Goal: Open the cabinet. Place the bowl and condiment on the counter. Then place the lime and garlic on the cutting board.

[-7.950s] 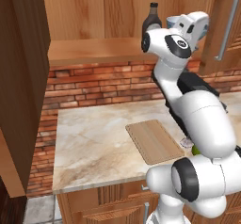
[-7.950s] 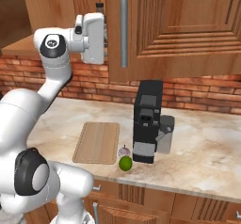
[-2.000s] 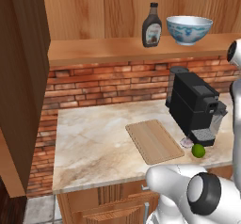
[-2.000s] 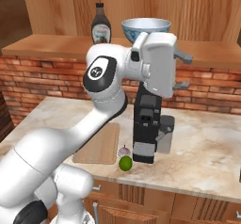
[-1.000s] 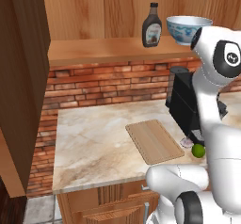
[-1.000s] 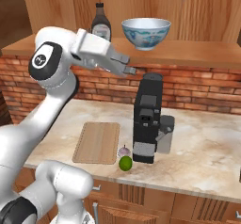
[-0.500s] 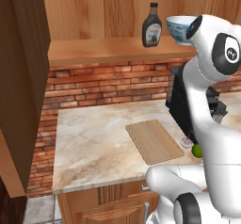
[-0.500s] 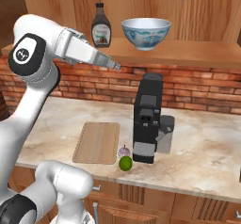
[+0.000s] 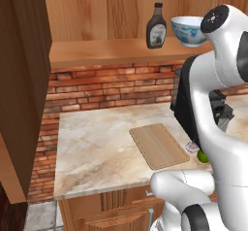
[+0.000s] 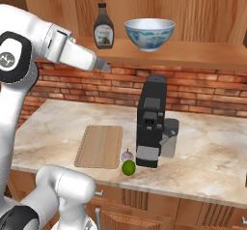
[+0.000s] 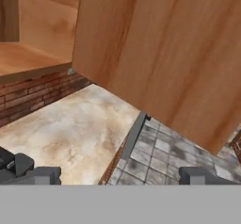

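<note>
The cabinet stands open, one door [image 9: 22,79] swung out at the left and another door [image 11: 164,53] ahead of the hand. On its shelf [image 10: 193,54] the dark condiment [image 10: 103,26] [image 9: 156,26] stands left of the blue-patterned bowl [image 10: 149,33] [image 9: 186,31]. My gripper [image 10: 104,67] [image 11: 122,176] hangs just under the shelf edge below the condiment, open and holding nothing. The cutting board [image 10: 100,146] [image 9: 159,145] lies bare on the counter [image 10: 53,122]. The garlic [image 10: 126,155] and lime [image 10: 128,167] [image 9: 202,156] sit off its right edge.
A black coffee machine [image 10: 152,120] stands on the counter right of the board, close to the lime and garlic. A brick wall [image 10: 202,91] runs behind. My white arm [image 9: 213,128] blocks the right side of the left base view. Tiled floor [image 11: 160,157] lies past the counter's end.
My arm has swung back from in front of the bowl toward the left of the right base view, so the hand now sits under the condiment. The jaws stayed open.
</note>
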Controlling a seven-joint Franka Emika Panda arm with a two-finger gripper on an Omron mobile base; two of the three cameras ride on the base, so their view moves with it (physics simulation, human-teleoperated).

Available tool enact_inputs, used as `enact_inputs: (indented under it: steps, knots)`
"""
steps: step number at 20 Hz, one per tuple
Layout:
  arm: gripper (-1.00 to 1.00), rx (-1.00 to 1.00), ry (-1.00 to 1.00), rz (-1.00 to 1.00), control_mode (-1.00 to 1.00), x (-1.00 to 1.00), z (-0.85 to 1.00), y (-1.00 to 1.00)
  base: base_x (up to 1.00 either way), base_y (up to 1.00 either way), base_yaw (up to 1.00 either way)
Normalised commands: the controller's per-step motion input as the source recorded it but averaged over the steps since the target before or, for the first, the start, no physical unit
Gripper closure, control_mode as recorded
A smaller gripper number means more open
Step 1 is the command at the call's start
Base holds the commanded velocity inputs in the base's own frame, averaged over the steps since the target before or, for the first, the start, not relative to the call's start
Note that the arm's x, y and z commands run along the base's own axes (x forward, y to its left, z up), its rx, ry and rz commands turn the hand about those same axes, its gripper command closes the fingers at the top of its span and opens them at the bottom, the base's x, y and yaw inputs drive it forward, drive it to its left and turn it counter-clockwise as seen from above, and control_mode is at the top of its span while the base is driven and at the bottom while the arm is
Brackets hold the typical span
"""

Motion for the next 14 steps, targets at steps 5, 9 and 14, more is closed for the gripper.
enact_inputs:
  steps: [5, 9, 14]
  knots:
    - [-1.0, 0.1, -0.07, 0.31, -1.0, 0.11, -0.1, 0.28, 0.0, 0.0, 0.0]
    - [-1.0, 0.1, -0.03, 0.32, -1.0, 0.24, -0.11, 0.27, 0.0, 0.0, 0.0]
    - [-1.0, 0.06, -0.05, 0.3, -1.0, 0.3, -0.06, 0.22, 0.0, 0.0, 0.0]
